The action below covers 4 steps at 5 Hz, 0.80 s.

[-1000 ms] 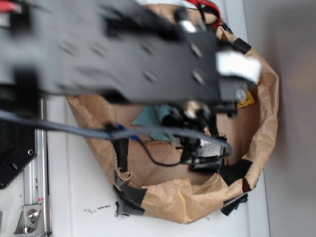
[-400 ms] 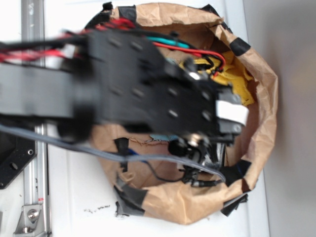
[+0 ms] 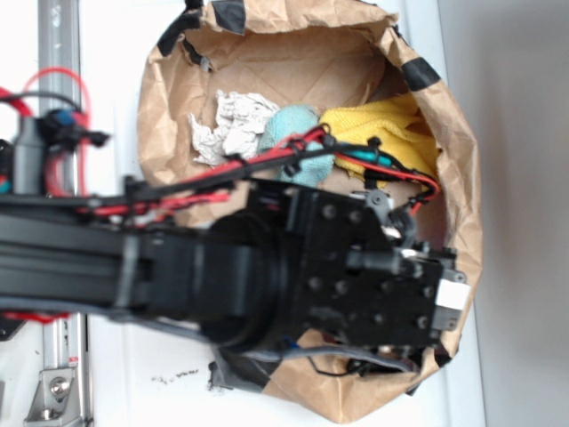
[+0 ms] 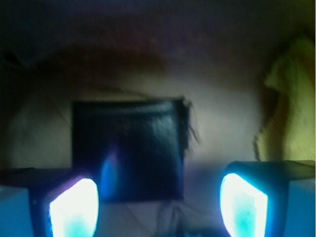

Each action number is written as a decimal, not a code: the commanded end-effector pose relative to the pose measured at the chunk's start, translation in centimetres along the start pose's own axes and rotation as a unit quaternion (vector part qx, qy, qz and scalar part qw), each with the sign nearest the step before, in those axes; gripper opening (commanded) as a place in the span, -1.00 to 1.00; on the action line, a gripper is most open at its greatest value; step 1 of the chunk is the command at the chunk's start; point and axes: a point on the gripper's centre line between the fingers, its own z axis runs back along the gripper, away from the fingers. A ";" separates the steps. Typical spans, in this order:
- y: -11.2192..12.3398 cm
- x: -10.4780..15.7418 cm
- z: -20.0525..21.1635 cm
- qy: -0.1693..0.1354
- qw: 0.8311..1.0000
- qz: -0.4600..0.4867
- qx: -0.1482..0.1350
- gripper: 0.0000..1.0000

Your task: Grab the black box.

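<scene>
My fingers stand wide open and empty over the brown paper bag's floor, and the black box lies flat just ahead of them, offset toward the left-hand pad with the yellow cloth off to the other side. To grab it well I judge I should shift until the box sits centred between both pads, then come down and close on its opposite edges. No brand, label or writing is legible anywhere.
</scene>
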 end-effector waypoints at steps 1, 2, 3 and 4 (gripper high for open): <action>-2.9 1.0 -0.2 -0.024 0.998 -0.032 -0.050 1.00; -1.9 1.1 -1.4 -0.009 0.999 -0.014 -0.038 1.00; 0.9 0.6 -1.2 -0.019 0.999 0.018 -0.033 -1.00; 3.3 0.0 1.7 -0.087 0.996 -0.007 -0.023 -1.00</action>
